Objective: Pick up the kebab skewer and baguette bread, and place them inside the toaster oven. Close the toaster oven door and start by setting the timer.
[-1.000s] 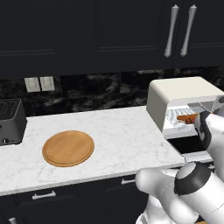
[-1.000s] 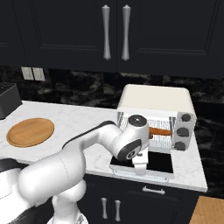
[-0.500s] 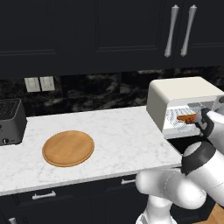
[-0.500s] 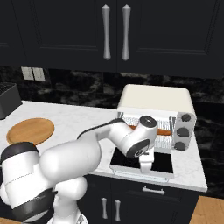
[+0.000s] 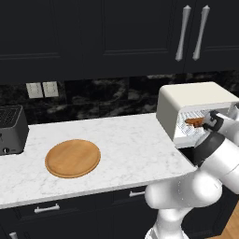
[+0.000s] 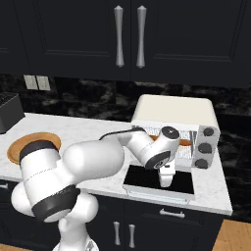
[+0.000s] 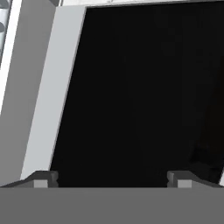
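Note:
The cream-white toaster oven (image 6: pixel 174 110) stands at the counter's right end. Its toaster oven door (image 6: pixel 142 179) lies folded down flat, dark glass up. My gripper (image 6: pixel 166 177) hangs just above that glass, pointing down, open and empty. In the hand view the gripper (image 7: pixel 113 179) faces the dark glass (image 7: pixel 140 87) and the door's cream frame (image 7: pixel 48 109). An orange-brown end of the baguette bread (image 6: pixel 185 142) shows on the wire rack inside, seen as red-brown food (image 5: pixel 193 121) from the left. My arm hides most of the rack, so the kebab skewer cannot be told apart.
A round wooden board (image 5: pixel 72 158) lies bare on the white marble counter (image 5: pixel 130 144). A dark grey slot toaster (image 5: pixel 11 128) stands at the far left. Dark knobs (image 6: pixel 206 147) line the oven's right side. Black cabinets with silver handles hang above.
My arm has swung to the right and in toward the oven, keeping the open hand over the flat oven door. The rack with the food has moved deeper into the oven.

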Motion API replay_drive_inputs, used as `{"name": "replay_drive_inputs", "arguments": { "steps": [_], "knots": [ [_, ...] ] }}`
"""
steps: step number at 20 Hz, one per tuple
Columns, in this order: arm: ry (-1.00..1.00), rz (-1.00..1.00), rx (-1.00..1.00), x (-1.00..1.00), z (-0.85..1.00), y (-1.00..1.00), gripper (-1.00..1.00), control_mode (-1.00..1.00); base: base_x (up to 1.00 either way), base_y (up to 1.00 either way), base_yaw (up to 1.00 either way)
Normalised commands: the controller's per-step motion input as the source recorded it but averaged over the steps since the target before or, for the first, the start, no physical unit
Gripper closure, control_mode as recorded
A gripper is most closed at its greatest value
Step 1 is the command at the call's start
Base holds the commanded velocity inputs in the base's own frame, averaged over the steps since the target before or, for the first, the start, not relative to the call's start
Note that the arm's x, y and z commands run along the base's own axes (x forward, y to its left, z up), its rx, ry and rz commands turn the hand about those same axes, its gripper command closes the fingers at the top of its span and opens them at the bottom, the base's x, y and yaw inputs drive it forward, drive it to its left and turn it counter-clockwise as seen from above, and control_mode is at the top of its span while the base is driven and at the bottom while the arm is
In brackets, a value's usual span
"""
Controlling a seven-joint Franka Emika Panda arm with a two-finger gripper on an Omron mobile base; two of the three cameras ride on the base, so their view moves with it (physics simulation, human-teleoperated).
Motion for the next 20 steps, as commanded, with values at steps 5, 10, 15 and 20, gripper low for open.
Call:
{"name": "replay_drive_inputs", "arguments": {
  "steps": [5,10,15,20],
  "knots": [
    [0.00,0.03,0.06,0.20,-0.15,-0.08,-1.00,-1.00,0.00,0.00,0.00],
    [0.00,0.02,0.06,0.21,-0.05,0.00,-1.00,-1.00,0.00,0.00,0.00],
    [0.00,0.01,0.05,0.29,-0.10,0.00,-1.00,-1.00,0.00,0.00,0.00],
    [-0.10,0.01,0.05,0.38,-0.08,0.13,-1.00,-1.00,0.00,0.00,0.00]
  ]
}}
